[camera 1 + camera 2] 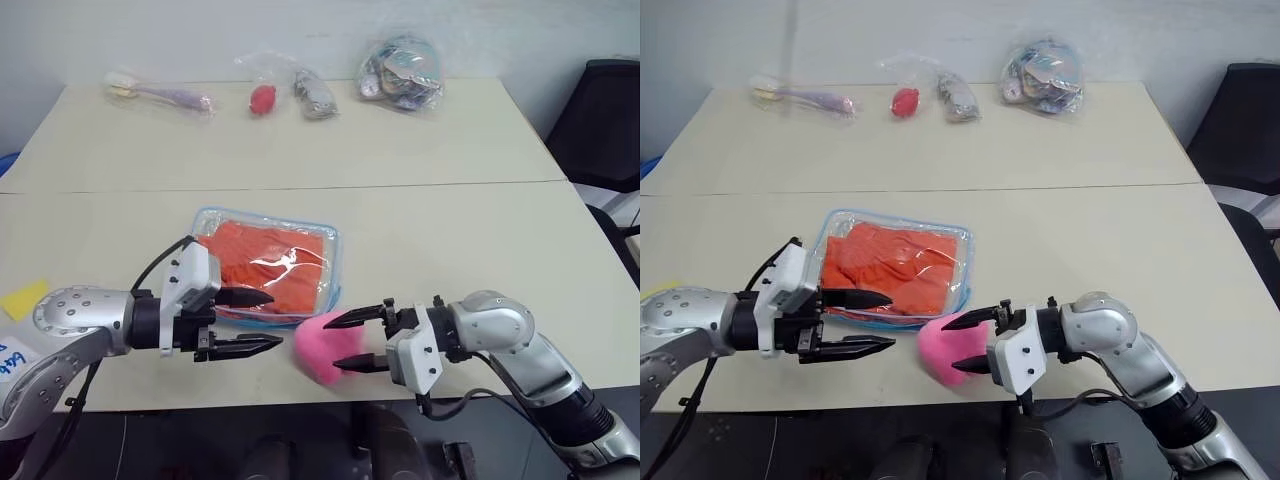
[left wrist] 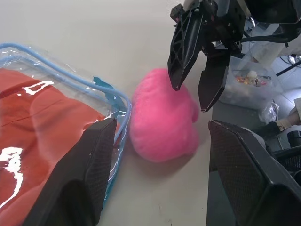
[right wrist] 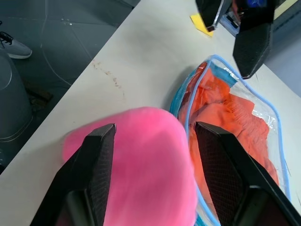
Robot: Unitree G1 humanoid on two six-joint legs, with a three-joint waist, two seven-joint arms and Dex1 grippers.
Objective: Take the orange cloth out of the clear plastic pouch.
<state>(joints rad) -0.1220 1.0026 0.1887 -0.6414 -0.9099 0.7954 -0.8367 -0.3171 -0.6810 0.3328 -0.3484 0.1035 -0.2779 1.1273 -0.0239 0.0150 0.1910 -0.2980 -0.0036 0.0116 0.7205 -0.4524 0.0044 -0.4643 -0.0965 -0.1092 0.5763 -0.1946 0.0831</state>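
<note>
Orange cloth [image 1: 268, 262]: inside the clear plastic pouch [image 1: 330, 262], flat on the bench [image 1: 450, 230].
Left tool [image 1: 256, 320]: open, empty, at the pouch's near edge.
Right tool [image 1: 351, 340]: open (fingers astride the pink puff [image 1: 322, 348], not gripping).

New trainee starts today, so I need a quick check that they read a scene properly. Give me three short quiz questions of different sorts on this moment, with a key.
1. True or false: the orange cloth is inside the clear plastic pouch.
2. What lies on the table beside the pouch's near corner? A) a pink puff B) a green cup C) a metal spoon
3. Fill in: both the left tool and the right tool have their fingers ____.

Key: 1 true, the cloth lies wrinkled under the clear plastic. 2 A, the pink puff; the right tool's fingers straddle it. 3 open.
</note>
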